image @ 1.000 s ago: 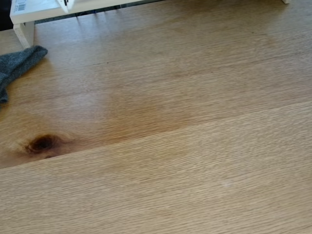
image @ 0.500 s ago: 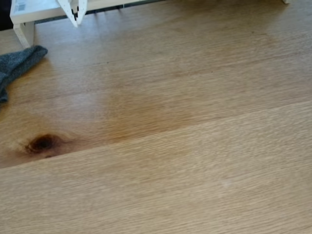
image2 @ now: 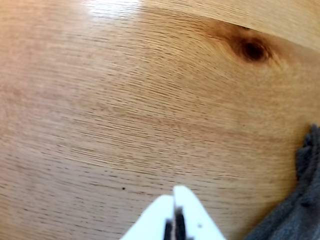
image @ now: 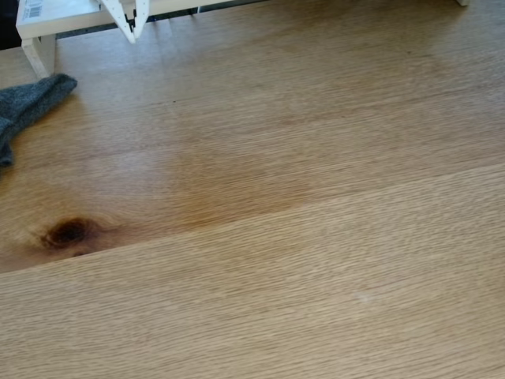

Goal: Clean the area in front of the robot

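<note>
white gripper [image2: 173,196] poking in with its pointed tips pinched together, holding nothing, hovering over the bare oak surface [image: 316,237], dark knot [image: 69,232] nearby, grey fuzzy cloth [image: 28,106] off at the left edge in the fixed view, pale shelf [image: 47,20] behind

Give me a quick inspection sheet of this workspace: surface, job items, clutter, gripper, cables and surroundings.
Surface: light oak-grain wooden surface with a dark knot and a seam between boards.
Job's things: dark grey fuzzy cloth lying at the left edge in the fixed view.
Clutter: nothing seen.
Gripper: gripper has white pointed fingers together, holding nothing, hanging beside the cloth.
Cables: nothing seen.
Surroundings: pale wooden shelf with a barcode label at the top left.
</note>
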`<control>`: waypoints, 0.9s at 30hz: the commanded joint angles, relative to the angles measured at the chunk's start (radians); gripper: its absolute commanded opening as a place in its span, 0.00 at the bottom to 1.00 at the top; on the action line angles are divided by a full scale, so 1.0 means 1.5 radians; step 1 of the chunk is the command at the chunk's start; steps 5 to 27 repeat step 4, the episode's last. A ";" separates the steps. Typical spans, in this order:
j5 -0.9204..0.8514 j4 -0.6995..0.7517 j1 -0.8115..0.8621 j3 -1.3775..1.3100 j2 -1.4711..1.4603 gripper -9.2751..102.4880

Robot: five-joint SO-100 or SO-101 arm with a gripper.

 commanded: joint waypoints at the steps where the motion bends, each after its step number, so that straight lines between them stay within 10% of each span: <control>1: -0.002 -0.006 0.001 0.072 0.004 0.08; 27: -0.002 -0.006 0.001 0.072 0.004 0.08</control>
